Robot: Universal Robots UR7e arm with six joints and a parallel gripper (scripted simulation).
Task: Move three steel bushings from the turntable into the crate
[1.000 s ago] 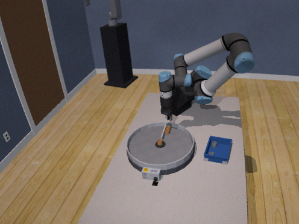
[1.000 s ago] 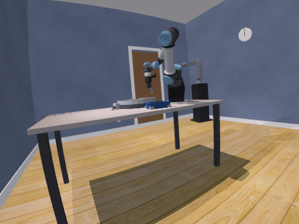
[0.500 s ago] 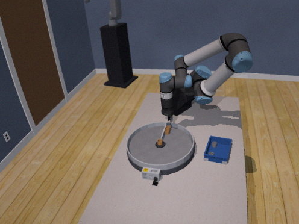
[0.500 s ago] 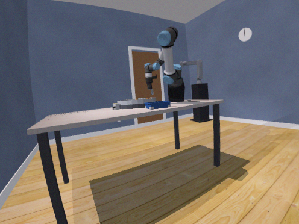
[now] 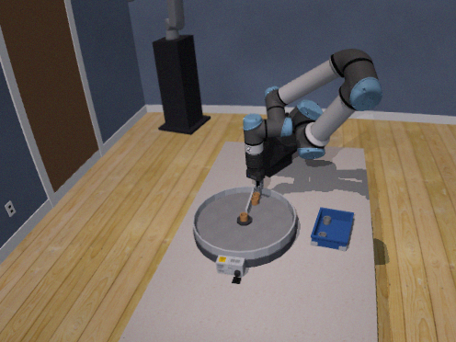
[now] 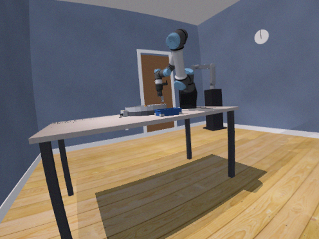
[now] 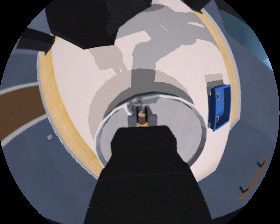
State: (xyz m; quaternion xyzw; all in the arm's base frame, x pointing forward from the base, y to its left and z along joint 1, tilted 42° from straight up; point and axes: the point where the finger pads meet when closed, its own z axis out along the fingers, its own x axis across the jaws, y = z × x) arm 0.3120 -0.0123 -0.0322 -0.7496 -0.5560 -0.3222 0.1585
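The gray turntable (image 5: 216,222) (image 6: 139,111) (image 7: 190,127) stands close beside the blue crate (image 5: 340,229) (image 6: 168,112) (image 7: 224,107), which contains two steel bushings (image 5: 326,220) (image 7: 217,119). The gripper (image 5: 259,190) (image 6: 163,99) (image 7: 141,110), partly open, hangs over the turntable's rim area, near copper-colored bushings (image 5: 255,200) (image 7: 143,119).
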